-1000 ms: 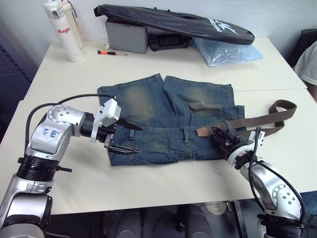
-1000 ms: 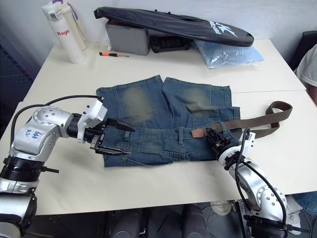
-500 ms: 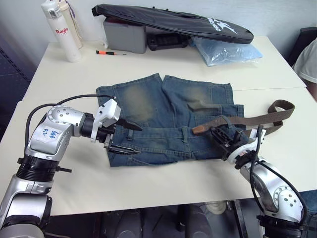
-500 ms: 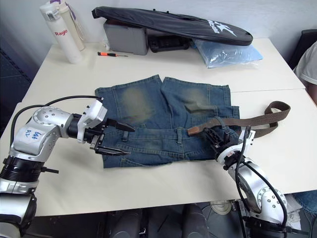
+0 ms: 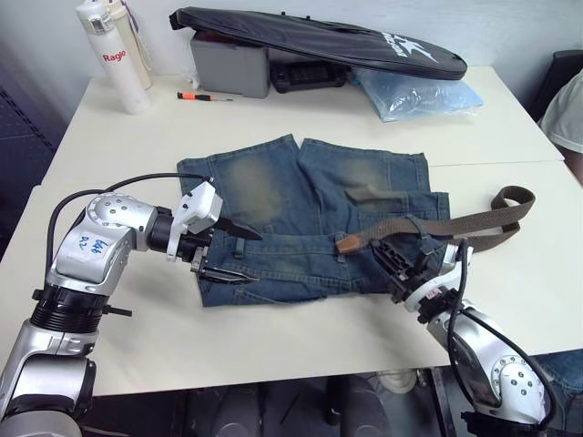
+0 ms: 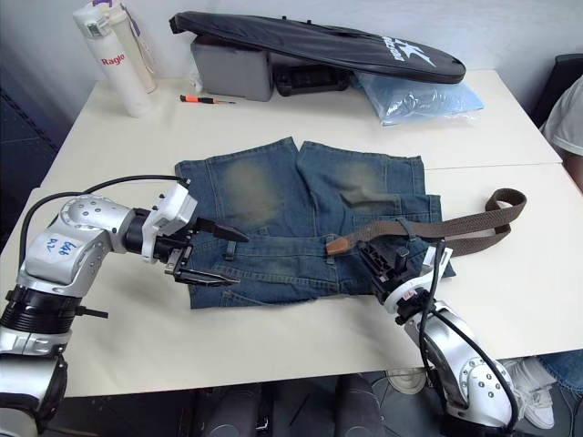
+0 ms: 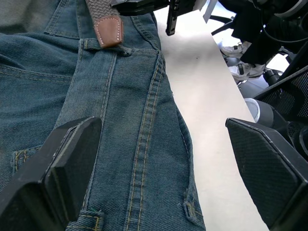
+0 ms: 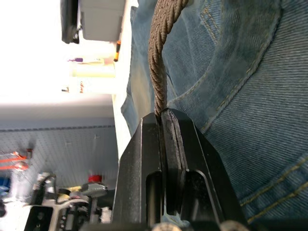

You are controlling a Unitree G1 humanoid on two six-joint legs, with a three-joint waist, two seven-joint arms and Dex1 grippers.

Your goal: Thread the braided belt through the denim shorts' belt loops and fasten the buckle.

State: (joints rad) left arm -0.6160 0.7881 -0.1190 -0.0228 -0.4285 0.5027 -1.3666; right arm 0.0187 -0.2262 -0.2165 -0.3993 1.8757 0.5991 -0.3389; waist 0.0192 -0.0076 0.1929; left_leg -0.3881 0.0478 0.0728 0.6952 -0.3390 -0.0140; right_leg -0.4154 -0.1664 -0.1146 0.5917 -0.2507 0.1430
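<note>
I am pinching the dark brown braided belt [image 5: 428, 224] between the fingers of my right gripper [image 5: 397, 262], lower right of centre, with the strap running right toward the frame's edge and its tan leather tip [image 7: 108, 32] lying on the waistband just beside a blue denim belt loop [image 7: 106, 46]. The faded blue denim shorts [image 5: 301, 214] are lying flat mid-frame on the cream worktop [image 5: 273, 337]. My left gripper [image 5: 228, 253] is hovering at the shorts' left edge, fingers [image 7: 62, 168] spread wide.
</note>
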